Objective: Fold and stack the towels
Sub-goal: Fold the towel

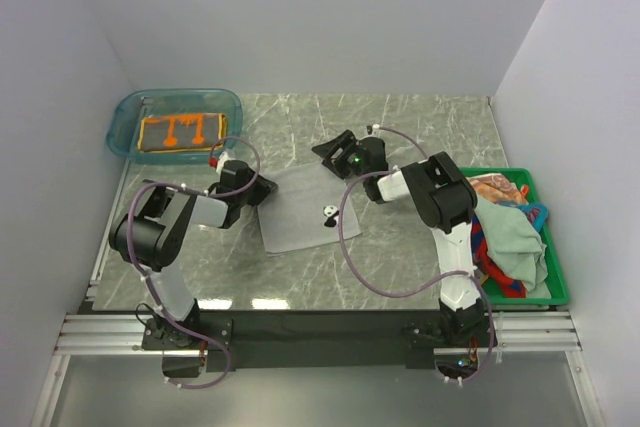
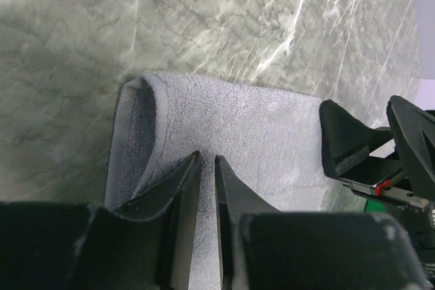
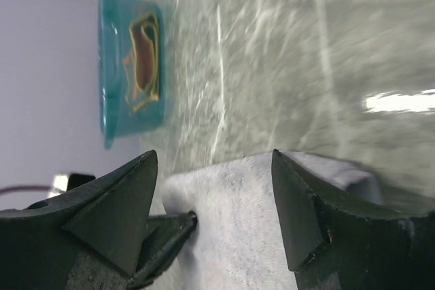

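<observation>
We see the pale grey towel (image 1: 300, 209) lying flat on the veined marble table (image 1: 420, 127), soft and nubbly, one edge curled up. The left claw (image 2: 208, 162) is clamped on its left edge, and the right claw (image 3: 214, 159) stands apart, straddling a far corner.

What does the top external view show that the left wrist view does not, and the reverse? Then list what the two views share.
Only the top external view: the teal tub holding an orange-brown towel, the green crate with a heap of towels, and both whole arms.
Only the left wrist view: one edge of the grey towel curled over, and the left gripper pinched nearly shut on the cloth.
Both: the grey towel lying on the marble table, with the open right gripper at its opposite edge.
</observation>
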Robot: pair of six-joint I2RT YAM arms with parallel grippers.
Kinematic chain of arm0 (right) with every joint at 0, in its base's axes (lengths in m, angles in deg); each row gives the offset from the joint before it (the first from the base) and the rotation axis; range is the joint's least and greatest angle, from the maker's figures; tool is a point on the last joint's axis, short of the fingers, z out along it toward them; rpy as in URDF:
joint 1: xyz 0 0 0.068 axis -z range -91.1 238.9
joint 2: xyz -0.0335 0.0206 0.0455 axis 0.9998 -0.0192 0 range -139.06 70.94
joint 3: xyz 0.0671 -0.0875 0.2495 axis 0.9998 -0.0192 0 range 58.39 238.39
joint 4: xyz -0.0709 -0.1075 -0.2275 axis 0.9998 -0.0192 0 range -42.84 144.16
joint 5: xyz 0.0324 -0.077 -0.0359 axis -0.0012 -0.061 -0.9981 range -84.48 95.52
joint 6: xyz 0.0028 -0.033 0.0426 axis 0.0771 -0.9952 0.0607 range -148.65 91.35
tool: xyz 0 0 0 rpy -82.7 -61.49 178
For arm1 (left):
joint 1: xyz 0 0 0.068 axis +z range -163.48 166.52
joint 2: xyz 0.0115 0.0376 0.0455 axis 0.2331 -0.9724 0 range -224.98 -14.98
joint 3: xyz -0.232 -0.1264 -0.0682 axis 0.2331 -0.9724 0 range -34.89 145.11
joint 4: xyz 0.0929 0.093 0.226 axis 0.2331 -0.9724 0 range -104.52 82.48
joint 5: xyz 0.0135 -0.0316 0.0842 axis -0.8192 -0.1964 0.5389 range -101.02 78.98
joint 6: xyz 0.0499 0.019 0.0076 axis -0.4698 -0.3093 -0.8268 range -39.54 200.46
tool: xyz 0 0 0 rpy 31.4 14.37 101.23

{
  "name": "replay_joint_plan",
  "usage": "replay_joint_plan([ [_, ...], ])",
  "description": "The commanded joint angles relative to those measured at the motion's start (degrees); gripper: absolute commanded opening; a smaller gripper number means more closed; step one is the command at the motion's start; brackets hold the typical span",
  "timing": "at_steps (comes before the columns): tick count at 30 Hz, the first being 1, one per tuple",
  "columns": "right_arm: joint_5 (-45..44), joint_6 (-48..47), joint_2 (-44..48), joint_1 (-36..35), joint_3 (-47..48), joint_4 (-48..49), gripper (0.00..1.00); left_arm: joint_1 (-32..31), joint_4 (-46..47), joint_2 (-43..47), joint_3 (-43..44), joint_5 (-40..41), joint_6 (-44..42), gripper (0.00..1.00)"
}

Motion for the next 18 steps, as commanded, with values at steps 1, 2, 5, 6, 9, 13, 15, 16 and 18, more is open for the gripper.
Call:
replay_joint_plan([
  [1,-3.71,4.10,-0.55,1.96,-2.45,3.07,0.75,0.33,-4.20,-0.62,-2.40,-0.10,-0.32,0.22],
  [2,-4.06,4.19,-0.20,2.14,-2.89,2.90,0.75,0.33,-4.38,-0.53,-2.57,-0.19,-0.23,0.22],
  [5,-4.24,2.80,0.24,2.06,-2.55,1.14,0.75,0.50,-4.38,0.52,-3.10,-0.10,-0.58,0.24],
  [6,-4.50,2.61,0.50,2.06,-2.28,-1.04,0.75,0.50,-5.34,1.13,-2.58,-0.19,-0.84,0.25],
  [9,-4.15,2.35,0.59,2.06,-2.11,-2.12,0.75,0.50,-7.71,3.06,-1.08,-0.10,-1.90,0.27],
  [13,-3.88,1.91,0.77,2.06,-2.37,-2.03,0.75,0.85,-7.72,5.18,0.41,-0.19,-1.99,0.29],
  [15,-3.45,1.73,0.59,1.97,-2.02,-2.29,0.75,0.94,-6.32,5.36,1.81,-0.80,-1.37,0.29],
  [16,-3.18,1.64,0.50,2.06,-1.93,-2.38,0.75,0.86,-5.01,5.27,2.34,-1.67,-1.20,0.30],
  [18,-2.66,1.47,0.33,2.06,-1.49,-2.47,0.75,0.77,-2.11,4.57,3.83,-3.87,-0.76,0.31],
])
